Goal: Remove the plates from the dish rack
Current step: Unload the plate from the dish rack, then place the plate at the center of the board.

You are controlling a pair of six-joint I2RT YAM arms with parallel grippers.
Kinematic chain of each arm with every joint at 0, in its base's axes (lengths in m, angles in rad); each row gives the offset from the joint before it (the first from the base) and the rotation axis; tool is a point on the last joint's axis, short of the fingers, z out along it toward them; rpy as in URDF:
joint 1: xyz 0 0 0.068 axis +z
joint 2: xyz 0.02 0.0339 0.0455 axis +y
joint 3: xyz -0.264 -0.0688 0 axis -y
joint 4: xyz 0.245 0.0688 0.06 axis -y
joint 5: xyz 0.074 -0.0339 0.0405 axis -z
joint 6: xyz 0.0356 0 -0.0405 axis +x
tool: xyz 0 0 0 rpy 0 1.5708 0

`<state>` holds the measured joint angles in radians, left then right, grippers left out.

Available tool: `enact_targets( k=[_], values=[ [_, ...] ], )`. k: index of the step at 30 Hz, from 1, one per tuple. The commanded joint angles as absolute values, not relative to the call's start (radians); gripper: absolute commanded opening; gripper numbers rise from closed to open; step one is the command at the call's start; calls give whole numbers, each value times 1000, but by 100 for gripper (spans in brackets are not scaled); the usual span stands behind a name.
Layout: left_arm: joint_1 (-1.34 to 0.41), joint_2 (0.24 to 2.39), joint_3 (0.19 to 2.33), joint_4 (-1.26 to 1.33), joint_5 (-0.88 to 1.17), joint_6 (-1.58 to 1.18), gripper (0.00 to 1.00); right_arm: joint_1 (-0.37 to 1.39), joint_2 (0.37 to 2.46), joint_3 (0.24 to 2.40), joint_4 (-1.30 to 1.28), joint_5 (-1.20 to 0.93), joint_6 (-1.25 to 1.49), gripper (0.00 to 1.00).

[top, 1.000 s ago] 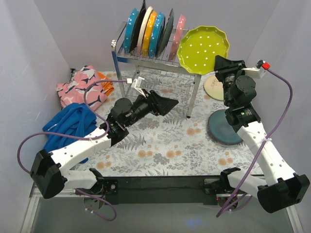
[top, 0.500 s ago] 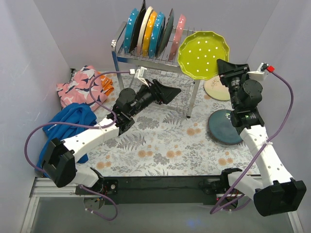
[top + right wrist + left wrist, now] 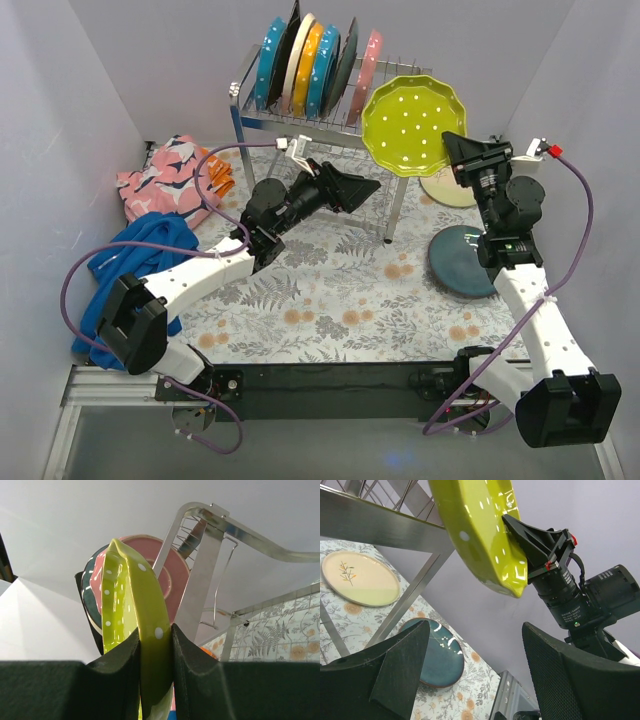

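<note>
The right gripper (image 3: 452, 146) is clamped on the lime plate (image 3: 412, 120), its pads (image 3: 112, 680) one on each face, at the plate's 4 o'clock rim. The plate hangs on edge in the air at the 3 o'clock end of the rack (image 3: 290, 122). Its dotted face is turned to the top camera and overlaps the rack's corner there; whether the two touch cannot be told. In the right wrist view the lime rim sits wedged between the pads, with the pink plate (image 3: 370, 60) just behind it.

Seven plates (image 3: 312, 68) stand on edge in the rack's top slots, at 12 o'clock on the table (image 3: 330, 300). The pink one is last toward 3 o'clock and a teal one first toward 9 o'clock.

The left gripper (image 3: 362, 196) hovers above the table's middle, in front of the rack's lower tier, jaws spread wide and holding nothing. It points toward 2 o'clock, at the lime plate.

At 3 o'clock on the table a cream plate (image 3: 438, 190) lies flat, and a blue plate (image 3: 455, 270) lies flat near it, toward 5 o'clock. At 9 o'clock lie a pink cloth (image 3: 165, 180) and a blue cloth (image 3: 140, 255).
</note>
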<state>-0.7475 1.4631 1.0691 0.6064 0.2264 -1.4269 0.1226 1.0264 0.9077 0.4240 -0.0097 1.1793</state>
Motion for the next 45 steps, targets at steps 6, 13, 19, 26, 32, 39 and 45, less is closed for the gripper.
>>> enact_targets(
  k=[6, 13, 19, 26, 32, 39, 45],
  values=[
    [-739, 1407, 1042, 644, 244, -1390, 73, 78, 907, 864, 566, -95, 1270, 1],
    [-739, 1359, 999, 644, 256, -1390, 73, 55, 861, 824, 565, -126, 1281, 1],
    [-739, 1283, 922, 640, 242, -1387, 73, 37, 808, 782, 563, -179, 1298, 1],
    [-739, 1163, 824, 597, 224, -1379, 73, 32, 747, 750, 545, -210, 1296, 1],
    [-738, 1075, 767, 519, 178, -1362, 73, 29, 712, 749, 511, -222, 1284, 1],
    [-739, 939, 762, 259, 12, -1316, 73, 29, 655, 730, 404, -330, 1215, 1],
    [-739, 838, 695, 175, -55, -1331, 73, 29, 562, 657, 253, -393, 1091, 1]
  ],
)
